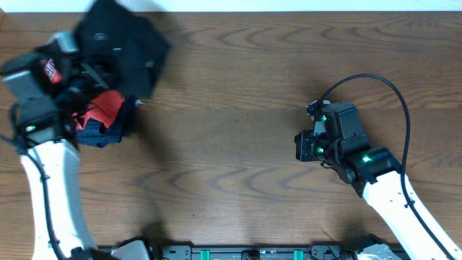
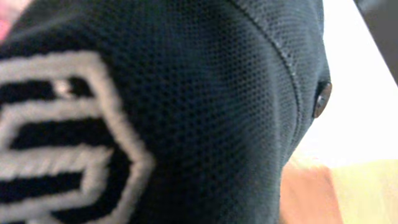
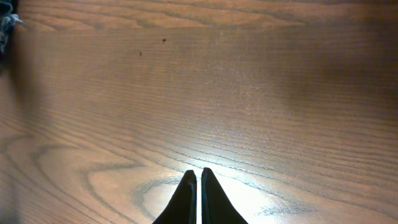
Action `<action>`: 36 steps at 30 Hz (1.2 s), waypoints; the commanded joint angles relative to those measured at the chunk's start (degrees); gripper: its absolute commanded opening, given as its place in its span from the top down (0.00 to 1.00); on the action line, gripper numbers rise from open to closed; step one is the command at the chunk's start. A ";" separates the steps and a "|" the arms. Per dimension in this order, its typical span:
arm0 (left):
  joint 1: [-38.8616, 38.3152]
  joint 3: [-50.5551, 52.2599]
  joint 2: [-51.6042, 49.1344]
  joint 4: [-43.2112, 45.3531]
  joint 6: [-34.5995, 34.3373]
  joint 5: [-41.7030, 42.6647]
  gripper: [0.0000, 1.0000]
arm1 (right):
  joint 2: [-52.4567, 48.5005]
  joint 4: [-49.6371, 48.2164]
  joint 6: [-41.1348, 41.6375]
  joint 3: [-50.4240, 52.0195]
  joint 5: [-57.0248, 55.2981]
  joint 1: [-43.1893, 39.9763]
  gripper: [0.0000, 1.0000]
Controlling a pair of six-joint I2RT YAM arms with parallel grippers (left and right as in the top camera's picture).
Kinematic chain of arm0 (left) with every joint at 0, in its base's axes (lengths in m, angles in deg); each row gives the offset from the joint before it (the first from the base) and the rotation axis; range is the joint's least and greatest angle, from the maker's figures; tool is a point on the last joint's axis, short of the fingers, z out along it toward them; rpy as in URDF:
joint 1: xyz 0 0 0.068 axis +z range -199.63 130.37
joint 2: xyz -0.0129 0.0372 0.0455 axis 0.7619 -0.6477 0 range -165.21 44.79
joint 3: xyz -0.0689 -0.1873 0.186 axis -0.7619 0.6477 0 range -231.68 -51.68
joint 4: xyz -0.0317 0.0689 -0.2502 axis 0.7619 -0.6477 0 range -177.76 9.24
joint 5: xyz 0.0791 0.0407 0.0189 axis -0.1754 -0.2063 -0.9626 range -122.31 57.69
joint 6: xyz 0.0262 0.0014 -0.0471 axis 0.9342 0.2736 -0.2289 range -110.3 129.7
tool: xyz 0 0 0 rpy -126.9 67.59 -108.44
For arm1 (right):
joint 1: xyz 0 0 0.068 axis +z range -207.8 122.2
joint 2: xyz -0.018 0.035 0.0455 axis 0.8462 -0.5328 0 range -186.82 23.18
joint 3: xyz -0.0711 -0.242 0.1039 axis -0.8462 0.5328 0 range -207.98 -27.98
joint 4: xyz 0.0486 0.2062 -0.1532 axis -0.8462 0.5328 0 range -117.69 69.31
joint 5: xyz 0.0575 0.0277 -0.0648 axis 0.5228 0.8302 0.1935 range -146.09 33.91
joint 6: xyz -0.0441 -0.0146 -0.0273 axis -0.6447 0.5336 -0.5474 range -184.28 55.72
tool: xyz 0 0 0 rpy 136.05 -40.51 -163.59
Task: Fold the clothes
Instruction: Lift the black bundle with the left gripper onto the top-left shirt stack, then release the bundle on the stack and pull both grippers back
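The black T-shirt (image 1: 119,43) hangs bunched and blurred above the table's far left corner, with tiny white marks on it. My left gripper (image 1: 72,61) is under the shirt's left edge and seems shut on it; its fingers are hidden. The left wrist view is filled by dark mesh fabric (image 2: 205,112) with a white stitched emblem (image 2: 56,137) and a small button (image 2: 321,98). My right gripper (image 1: 299,146) is shut and empty, low over bare wood right of centre; its closed fingertips (image 3: 199,177) show in the right wrist view.
A red garment (image 1: 105,107) and a navy blue garment (image 1: 108,130) lie heaped below the black shirt, against the left arm. The wooden table (image 1: 238,108) stretches between the two arms. A dark fabric edge (image 3: 5,28) shows at the right wrist view's top left.
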 commanded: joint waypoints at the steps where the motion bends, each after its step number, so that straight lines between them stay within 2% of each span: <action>1: 6.16 -0.11 -4.59 1.88 1.18 -1.97 0.94 | -0.63 0.20 -0.85 0.15 -0.55 -0.33 0.96; 3: 8.57 -0.11 -7.93 1.84 1.16 -1.97 0.93 | -0.70 0.28 -0.85 0.15 -0.55 -0.33 0.97; 4: 9.55 -0.11 -9.84 1.44 1.20 -2.19 0.86 | -0.70 0.33 -0.85 0.15 -0.55 -0.33 0.97; 7: 12.13 -0.11 -14.51 0.52 1.16 -5.31 0.47 | -0.70 0.70 -0.85 0.15 -0.55 -0.33 0.97; 9: 13.94 -0.11 -16.41 0.00 1.18 -7.50 0.14 | -0.70 1.31 -0.87 0.15 -0.55 -0.33 0.97; 10: 14.67 -0.11 -16.76 -0.39 1.20 -7.89 0.02 | -0.70 1.64 -0.87 0.15 -0.55 -0.33 0.97; 14: 17.44 -1.11 -15.41 -4.70 1.27 -6.45 0.02 | -0.63 2.36 -0.87 0.15 -0.55 -0.33 0.98; 17: 17.66 -4.37 -12.66 -12.24 5.68 -6.69 0.02 | -0.02 2.10 -0.87 0.13 -0.55 -0.31 0.98; 21: 16.41 -11.47 -7.37 -24.13 9.94 -13.22 0.02 | 2.51 2.01 -0.87 -0.48 -0.52 -0.28 0.98; 25: 12.98 -19.63 -1.77 -30.86 15.52 -15.32 0.02 | 6.27 2.01 -1.36 -2.03 -0.57 1.27 0.96; 27: 9.60 -22.80 1.09 -32.06 20.85 -11.15 0.02 | 8.35 2.19 -2.99 -3.45 -2.23 2.45 0.95; 30: 1.44 -24.44 5.22 -33.16 33.51 -4.52 0.02 | 12.17 5.14 -3.72 -7.19 -11.72 4.42 0.95; 32: -5.20 -24.46 8.07 -35.58 38.58 -7.17 0.02 | 14.62 7.02 -4.96 -9.90 -14.97 4.98 0.94; 36: -16.85 -24.46 15.41 -39.50 38.10 -18.99 0.02 | 21.46 9.70 -9.75 -14.86 -15.37 4.98 0.87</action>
